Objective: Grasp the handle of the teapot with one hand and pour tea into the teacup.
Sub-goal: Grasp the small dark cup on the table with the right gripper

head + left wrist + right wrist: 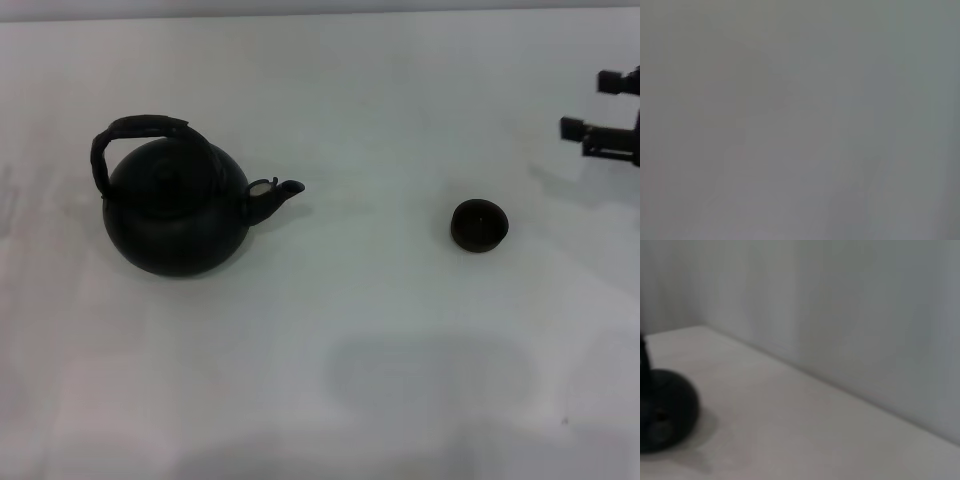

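Note:
The black teapot (175,220) stands upright on the left of the white table (380,340), its short spout (282,191) pointing right toward the teacup. Its arched handle (140,128) rises over the lid, leaning left. The small dark teacup (479,224) sits right of centre, well apart from the pot. My right gripper (588,103) hovers at the far right edge, beyond and to the right of the cup, its two fingers apart and holding nothing. The right wrist view catches the teapot (662,410) at its edge. My left gripper does not show.
A pale wall (865,315) runs along the table's far edge. The left wrist view shows only a plain grey surface. Bare tabletop lies between teapot and cup and along the near side.

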### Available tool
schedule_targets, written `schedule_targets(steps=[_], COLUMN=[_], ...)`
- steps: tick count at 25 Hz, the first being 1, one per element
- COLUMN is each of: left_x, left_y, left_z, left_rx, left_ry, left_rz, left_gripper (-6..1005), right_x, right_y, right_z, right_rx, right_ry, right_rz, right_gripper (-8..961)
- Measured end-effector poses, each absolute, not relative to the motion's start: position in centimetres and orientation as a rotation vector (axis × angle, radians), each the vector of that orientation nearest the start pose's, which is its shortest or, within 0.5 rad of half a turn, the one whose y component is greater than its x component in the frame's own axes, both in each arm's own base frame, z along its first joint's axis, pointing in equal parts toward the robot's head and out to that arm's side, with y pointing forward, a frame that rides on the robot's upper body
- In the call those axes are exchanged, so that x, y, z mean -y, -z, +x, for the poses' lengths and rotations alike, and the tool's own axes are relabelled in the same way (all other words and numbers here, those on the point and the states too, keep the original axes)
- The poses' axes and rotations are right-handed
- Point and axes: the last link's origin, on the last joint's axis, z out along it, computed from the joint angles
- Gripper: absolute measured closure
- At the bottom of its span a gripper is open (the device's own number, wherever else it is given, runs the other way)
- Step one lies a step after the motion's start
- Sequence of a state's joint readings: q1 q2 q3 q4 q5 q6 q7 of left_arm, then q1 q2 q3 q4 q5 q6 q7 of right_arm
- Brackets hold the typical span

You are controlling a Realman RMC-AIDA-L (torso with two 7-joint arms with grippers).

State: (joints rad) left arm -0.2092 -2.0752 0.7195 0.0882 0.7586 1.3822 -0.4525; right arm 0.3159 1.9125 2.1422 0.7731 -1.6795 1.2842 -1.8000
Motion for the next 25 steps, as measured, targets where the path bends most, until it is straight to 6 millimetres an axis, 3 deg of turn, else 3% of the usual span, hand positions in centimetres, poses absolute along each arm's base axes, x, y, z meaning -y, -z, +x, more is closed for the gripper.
schedule_targets(steps=[11, 16, 25], left_x=[-25.1, -25.4, -25.3], left_y=[-3.5, -3.5, -3.5], left_z=[-39.0, -38.8, -38.9], left_rx=[0.632, 0.625, 0.625], left_ry=[0.769, 0.770, 0.767], left_rz=[-1.457, -1.460, -1.460], left_gripper=[317, 316, 317], right_x=[-32.9, -32.9, -33.0], right_y=[-4.8, -3.0, -1.7], right_z=[29.6, 29.3, 29.0], right_rx=[-0.563, -0.538, -0.483], right_ry=[-0.358, -0.287, -0.216], right_rz=[-2.710, -2.749, -2.775], right_gripper=[104, 103, 103])
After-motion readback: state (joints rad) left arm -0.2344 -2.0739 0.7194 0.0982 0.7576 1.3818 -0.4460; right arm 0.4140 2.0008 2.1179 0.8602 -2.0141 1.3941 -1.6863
